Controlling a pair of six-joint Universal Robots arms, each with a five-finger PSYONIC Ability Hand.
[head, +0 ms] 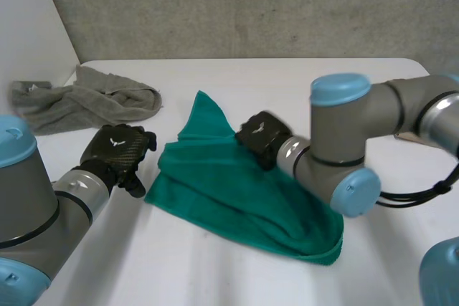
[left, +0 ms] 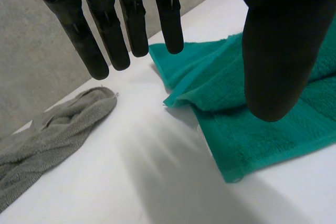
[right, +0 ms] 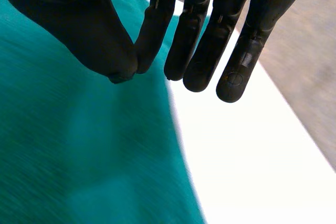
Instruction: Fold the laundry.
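Note:
A green towel [head: 244, 198] lies loosely folded in the middle of the white table [head: 308, 73], one corner pointing to the back. My right hand [head: 259, 134] hovers over the towel's upper middle. In its wrist view the thumb of my right hand [right: 89, 30] presses against a finger with nothing seen between them, just above the green towel [right: 79, 156] near its edge. My left hand [head: 118, 150] is beside the towel's left edge. In its wrist view the left hand [left: 110, 30] has straight fingers and the thumb held apart, over bare table next to the green towel [left: 283, 140].
A crumpled grey towel [head: 86, 102] lies at the back left of the table, past my left hand's fingertips in the left wrist view [left: 47, 140]. A concrete wall stands behind the table. Bare table lies to the front left and back right.

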